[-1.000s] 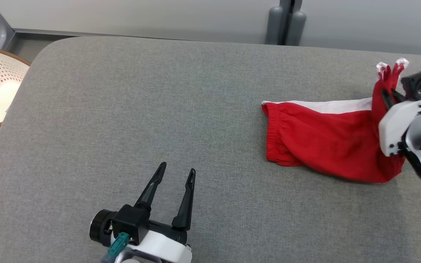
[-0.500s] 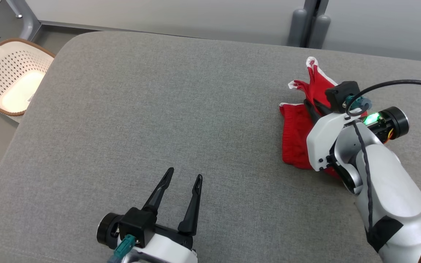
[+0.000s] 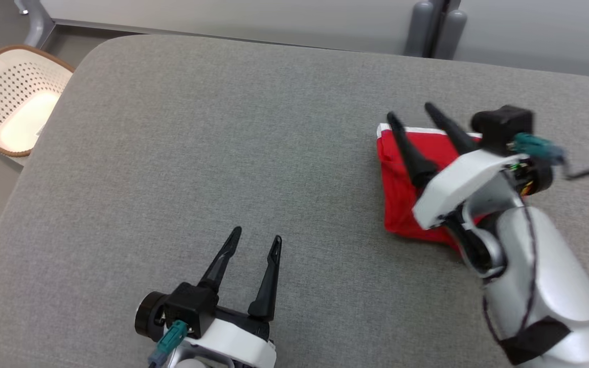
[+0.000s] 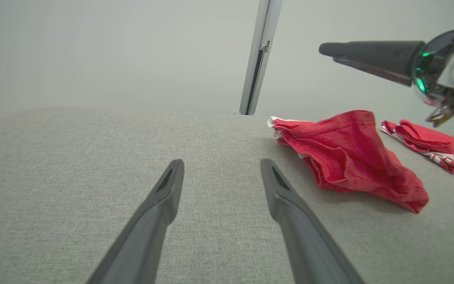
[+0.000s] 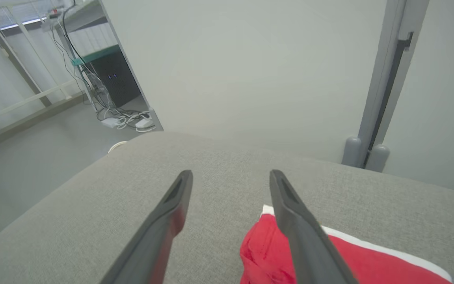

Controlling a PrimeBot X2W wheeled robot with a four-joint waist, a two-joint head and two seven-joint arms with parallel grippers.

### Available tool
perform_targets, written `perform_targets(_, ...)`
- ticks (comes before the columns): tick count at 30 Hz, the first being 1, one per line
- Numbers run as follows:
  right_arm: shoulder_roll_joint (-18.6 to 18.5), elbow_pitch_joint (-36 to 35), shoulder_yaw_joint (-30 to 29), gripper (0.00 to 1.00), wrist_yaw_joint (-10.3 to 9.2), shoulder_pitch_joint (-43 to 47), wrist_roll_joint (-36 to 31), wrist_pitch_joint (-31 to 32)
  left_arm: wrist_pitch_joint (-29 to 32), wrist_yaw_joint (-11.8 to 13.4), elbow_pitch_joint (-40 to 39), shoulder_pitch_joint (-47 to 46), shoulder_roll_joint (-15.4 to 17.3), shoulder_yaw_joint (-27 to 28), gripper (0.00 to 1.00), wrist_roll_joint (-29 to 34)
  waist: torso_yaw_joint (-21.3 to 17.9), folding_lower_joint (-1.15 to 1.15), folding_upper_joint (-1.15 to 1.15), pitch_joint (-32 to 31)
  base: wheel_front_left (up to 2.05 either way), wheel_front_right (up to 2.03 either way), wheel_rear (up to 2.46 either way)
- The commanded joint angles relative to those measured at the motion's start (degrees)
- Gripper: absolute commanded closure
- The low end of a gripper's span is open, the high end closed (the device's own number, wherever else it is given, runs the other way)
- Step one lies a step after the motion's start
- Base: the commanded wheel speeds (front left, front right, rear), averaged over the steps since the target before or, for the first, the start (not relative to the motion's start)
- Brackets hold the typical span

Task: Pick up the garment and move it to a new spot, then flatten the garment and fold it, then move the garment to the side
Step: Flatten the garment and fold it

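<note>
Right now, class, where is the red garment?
In the head view, the red garment lies on the grey cushion's right side, beneath the open right pincer.

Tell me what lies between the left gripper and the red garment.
Only the bare grey fabric surface lies between the left gripper and the red garment, as the head view shows.

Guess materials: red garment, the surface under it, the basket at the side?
Garment: soft woven cloth, matte red with white trim; it creases and slumps. Surface: grey textile cover, matte, visible weave, rounded corners, likely padded. Basket: cream plastic by its look, perforated walls, brown rim.
</note>
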Motion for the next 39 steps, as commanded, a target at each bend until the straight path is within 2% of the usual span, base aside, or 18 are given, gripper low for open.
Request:
perform_targets(1,-1.6,-0.8,-1.2,0.00,-0.14,1.1,0.2,-1.0,0.0,0.3,-0.4,-0.7,0.2,0.4,0.00,0.1,-0.6,0.00,0.00,-0.4,0.00,0.00,0.00)
perform_targets(4,-4.8,-4.0,-5.4,0.00,-0.14,3.2,-0.7,-4.6,0.0,0.7,-1.4,0.3,0.2,1.8,0.00,0.4,-2.1,0.00,0.00,-1.3,0.00,0.00,0.00)
perform_targets(9,-9.8,-3.1,-11.9,0.00,-0.08,9.9,-5.7,-11.2,0.0,1.4,-3.9,2.3,0.2,5.1,0.00,1.4,-3.8,0.00,0.00,-3.0,0.00,0.00,0.00)
perform_targets(14,-10.6,1.1,-12.9,0.00,-0.12,17.1,-4.9,-16.3,0.0,1.4,-5.7,4.8,0.2,7.4,0.00,2.7,-4.2,0.00,0.00,-4.2,0.00,0.00,0.00)
perform_targets(19,-10.8,4.1,-10.6,0.00,-0.09,20.3,-3.7,-19.6,0.0,0.6,-6.1,6.0,0.2,8.0,0.00,3.4,-3.2,0.00,0.00,-4.9,0.00,0.00,0.00)
perform_targets(20,-10.9,4.6,-9.9,0.55,-0.09,20.4,-3.5,-20.2,0.0,0.5,-6.1,6.2,0.2,7.9,0.00,3.4,-2.8,0.00,0.00,-5.0,0.00,0.00,0.00)
perform_targets(21,-11.2,5.1,-9.0,0.94,-0.09,20.3,-3.5,-20.6,0.0,0.5,-6.2,6.3,0.2,7.8,0.00,3.4,-2.4,0.00,0.00,-5.1,0.00,0.00,0.00)
perform_targets(22,-11.4,5.8,-8.3,1.00,-0.09,20.0,-3.7,-21.3,0.0,0.5,-6.2,6.4,0.2,7.7,0.00,3.4,-2.0,0.00,0.00,-5.2,0.00,0.00,0.00)
perform_targets(26,-10.5,9.4,-5.2,1.00,-0.10,16.9,-6.2,-24.0,0.0,0.6,-6.0,6.9,0.2,7.2,0.00,3.3,-0.5,0.00,0.00,-5.5,0.00,0.00,0.00)
perform_targets(29,-8.3,13.4,-3.6,1.00,-0.09,13.5,-8.6,-26.1,0.0,0.4,-5.7,6.8,0.2,6.5,0.00,3.1,0.9,0.00,0.00,-5.4,0.00,0.00,0.00)
perform_targets(34,-3.7,23.8,-0.7,1.00,-0.10,7.9,-11.0,-27.2,0.0,0.1,-5.3,6.1,0.2,5.0,0.00,2.7,3.3,0.00,0.00,-4.8,0.00,0.00,0.00)
perform_targets(39,-1.1,33.1,2.4,1.00,-0.10,4.8,-10.2,-27.4,0.0,-0.2,-4.8,5.5,0.2,3.7,0.00,2.2,5.6,0.00,0.00,-4.4,0.00,0.00,0.00)
